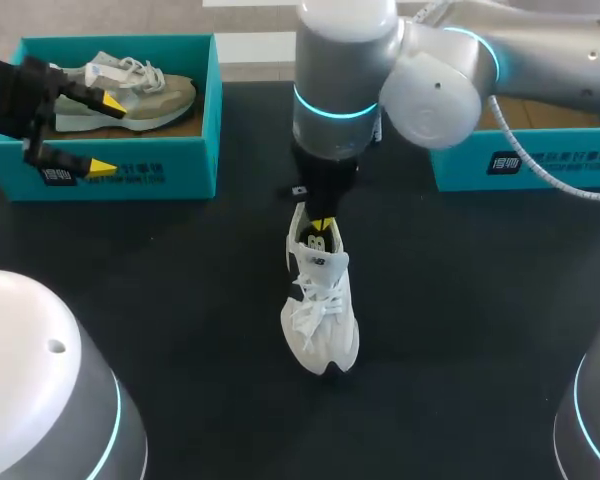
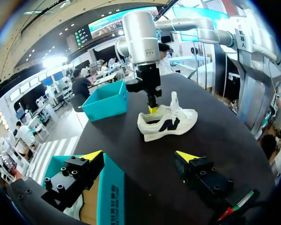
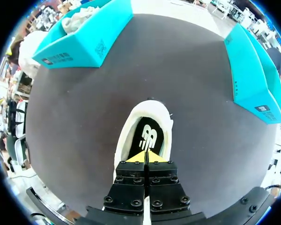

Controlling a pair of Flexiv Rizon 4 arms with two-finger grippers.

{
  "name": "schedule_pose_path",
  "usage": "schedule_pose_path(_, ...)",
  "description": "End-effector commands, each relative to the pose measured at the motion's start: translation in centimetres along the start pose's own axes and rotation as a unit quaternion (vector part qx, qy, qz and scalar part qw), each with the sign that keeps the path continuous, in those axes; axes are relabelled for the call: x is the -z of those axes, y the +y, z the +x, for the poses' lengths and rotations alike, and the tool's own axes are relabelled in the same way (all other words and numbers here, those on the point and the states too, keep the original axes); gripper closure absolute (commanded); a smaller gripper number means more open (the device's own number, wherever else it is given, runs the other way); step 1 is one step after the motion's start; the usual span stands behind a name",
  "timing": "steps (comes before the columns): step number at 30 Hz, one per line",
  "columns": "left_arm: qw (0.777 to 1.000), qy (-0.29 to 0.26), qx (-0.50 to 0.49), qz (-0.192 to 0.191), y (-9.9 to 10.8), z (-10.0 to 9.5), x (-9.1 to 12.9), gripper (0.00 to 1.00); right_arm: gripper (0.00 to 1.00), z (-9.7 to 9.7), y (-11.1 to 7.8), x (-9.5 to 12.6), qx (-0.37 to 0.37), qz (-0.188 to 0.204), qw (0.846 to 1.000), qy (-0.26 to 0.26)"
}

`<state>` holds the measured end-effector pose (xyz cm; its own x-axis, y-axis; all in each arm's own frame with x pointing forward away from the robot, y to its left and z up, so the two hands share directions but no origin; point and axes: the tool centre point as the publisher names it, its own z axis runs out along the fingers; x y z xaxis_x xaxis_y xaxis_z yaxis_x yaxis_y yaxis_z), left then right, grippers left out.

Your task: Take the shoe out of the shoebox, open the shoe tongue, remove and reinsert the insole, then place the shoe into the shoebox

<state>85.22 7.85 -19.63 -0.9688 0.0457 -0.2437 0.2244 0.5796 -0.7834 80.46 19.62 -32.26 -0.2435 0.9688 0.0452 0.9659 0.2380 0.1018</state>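
Note:
A white sneaker stands upright on the black table, heel toward the back, its tongue pulled up. Its black insole lies inside the shoe. My right gripper points straight down with its fingers pressed together, the yellow tips in the heel opening at the back end of the insole; I cannot tell whether anything is pinched between them. My left gripper hangs open at the far left over the front wall of a teal shoebox, nothing between its fingers. In the left wrist view the sneaker lies well ahead of that gripper.
The left shoebox holds a grey and beige sneaker. A second teal box stands at the back right, partly behind my right arm. Black tabletop lies bare around the white sneaker.

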Motion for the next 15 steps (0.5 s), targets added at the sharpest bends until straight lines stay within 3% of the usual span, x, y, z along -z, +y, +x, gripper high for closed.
schedule_pose_path(1, 1.000, 0.001, 0.000, -0.002, -0.03, 0.03, 0.06, 0.00, 1.00, -0.22, -0.26, -0.05, 0.000, -0.003, 1.000, 0.003)
schedule_pose_path(15, 1.000, 0.001, 0.000, -0.002, -0.03, 0.03, 0.06, 0.00, 1.00, 0.09, -0.41, -0.07, -0.008, 0.001, 1.000, 0.002)
